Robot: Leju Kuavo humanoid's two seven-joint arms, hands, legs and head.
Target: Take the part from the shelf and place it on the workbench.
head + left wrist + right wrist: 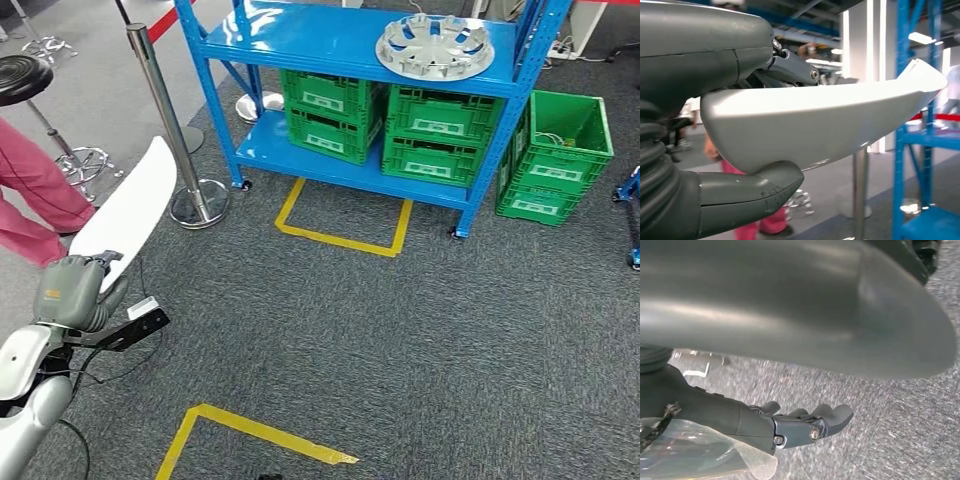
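Plastic, smooth and white: the long curved part (128, 205) sits clamped in my left robot hand (79, 292), thumb under, fingers over, above grey carpet. My right robot hand (806, 425) hangs empty, fingers loosely extended.

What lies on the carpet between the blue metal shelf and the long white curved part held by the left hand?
In the head view, a chrome stanchion post stands between the blue metal shelf and the white curved part held by the left hand.

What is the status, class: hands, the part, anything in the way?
Left hand grips the white part, thumb under it. Right hand hangs over the carpet, holding nothing, fingers extended. Stanchion post and a person's pink-trousered leg stand close by the left side.
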